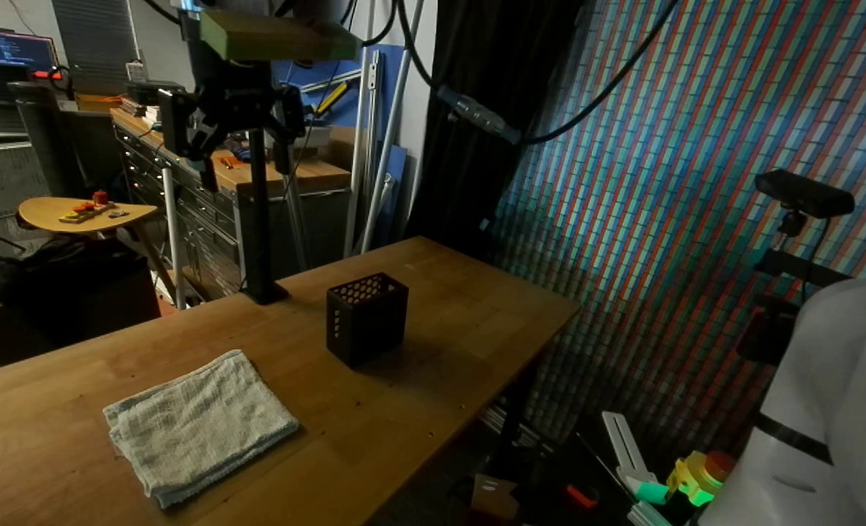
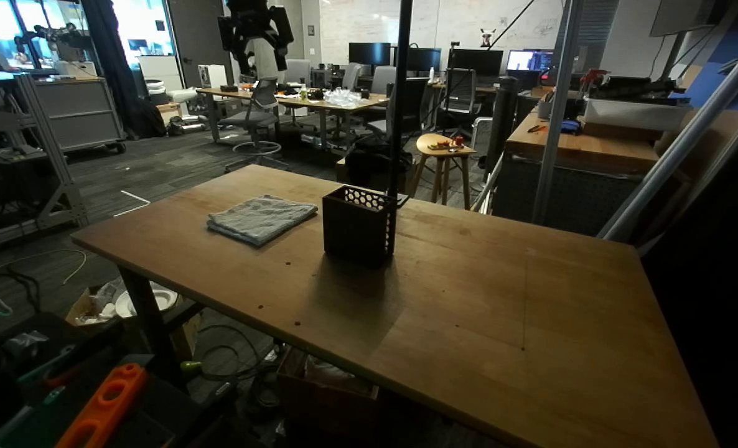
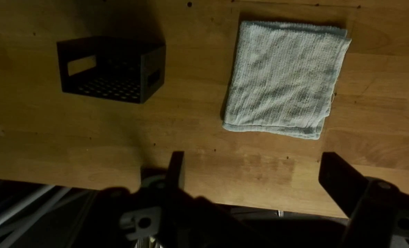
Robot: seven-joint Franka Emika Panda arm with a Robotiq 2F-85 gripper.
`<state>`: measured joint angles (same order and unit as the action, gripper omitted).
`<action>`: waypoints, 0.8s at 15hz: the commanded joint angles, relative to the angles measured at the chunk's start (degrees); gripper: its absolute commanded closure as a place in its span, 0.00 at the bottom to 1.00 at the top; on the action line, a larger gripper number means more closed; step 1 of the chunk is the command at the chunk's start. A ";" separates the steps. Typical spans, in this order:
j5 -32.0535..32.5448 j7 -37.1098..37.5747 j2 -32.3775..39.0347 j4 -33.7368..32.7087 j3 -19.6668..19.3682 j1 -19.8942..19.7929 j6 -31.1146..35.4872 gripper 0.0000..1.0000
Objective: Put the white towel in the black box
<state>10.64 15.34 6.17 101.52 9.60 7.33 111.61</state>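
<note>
The white towel lies folded flat on the wooden table; it shows in both exterior views (image 1: 201, 427) (image 2: 262, 219) and in the wrist view (image 3: 285, 79). The black box stands upright beside the towel, apart from it, with its open top up and holes in its walls; it shows in both exterior views (image 1: 367, 325) (image 2: 355, 227) and in the wrist view (image 3: 152, 72). My gripper (image 1: 245, 172) is open and empty, high above the table; it also shows in an exterior view (image 2: 263, 65) and in the wrist view (image 3: 252, 155).
The wooden table (image 1: 462, 321) carries both things. A black post (image 1: 258, 219) rises from the table edge behind the box. A black cable (image 1: 594, 109) hangs from above. A camera on a mount (image 1: 804, 193) stands near the white arm base.
</note>
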 commanded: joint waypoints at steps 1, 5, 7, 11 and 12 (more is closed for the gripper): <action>4.53 -0.57 7.00 -8.19 -0.47 2.66 0.40 0.00; 6.02 -2.99 11.81 -10.77 -0.85 4.39 3.44 0.00; 5.52 -4.07 14.31 -11.60 -0.85 5.05 5.02 0.00; 4.69 -6.02 18.60 -12.64 -1.04 6.01 8.57 0.00; 4.71 -6.56 19.79 -12.88 -1.18 6.17 9.07 0.00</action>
<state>15.52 11.25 22.41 91.79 9.50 12.27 119.05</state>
